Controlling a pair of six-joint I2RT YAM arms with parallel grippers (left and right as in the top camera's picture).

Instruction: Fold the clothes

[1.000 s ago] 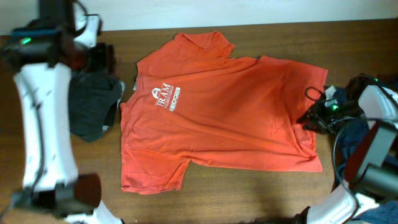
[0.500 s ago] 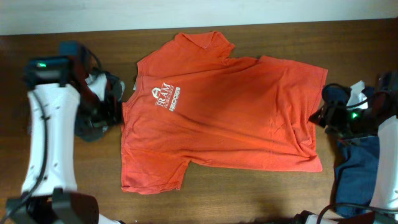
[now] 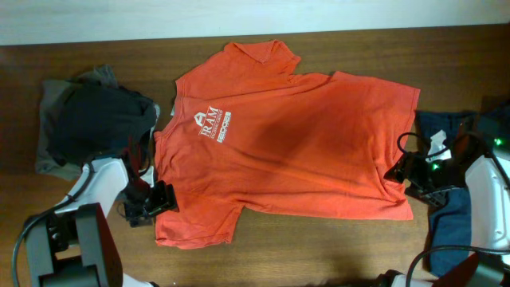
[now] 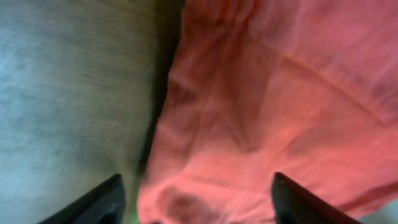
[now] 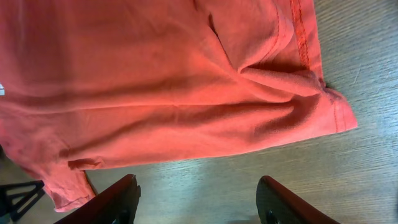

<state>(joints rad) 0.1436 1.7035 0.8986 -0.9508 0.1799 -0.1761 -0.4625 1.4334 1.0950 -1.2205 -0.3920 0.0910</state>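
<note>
Orange-red T-shirt [image 3: 287, 135] lies ungripped; left claw [image 4: 197, 182] and right claw [image 5: 199, 182] gape empty.

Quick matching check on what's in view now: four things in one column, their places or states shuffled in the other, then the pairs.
1. orange T-shirt
2. black and grey pile
3. navy garment
4. left hand

A. far right side
B. open, at the shirt sleeve nearest the robot
C. spread flat in the middle
D. upper left

Pairs: 1-C, 2-D, 3-A, 4-B

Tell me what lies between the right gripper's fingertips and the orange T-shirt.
Only bare wooden table; the right wrist view shows it between the open right gripper and the orange T-shirt.
</note>
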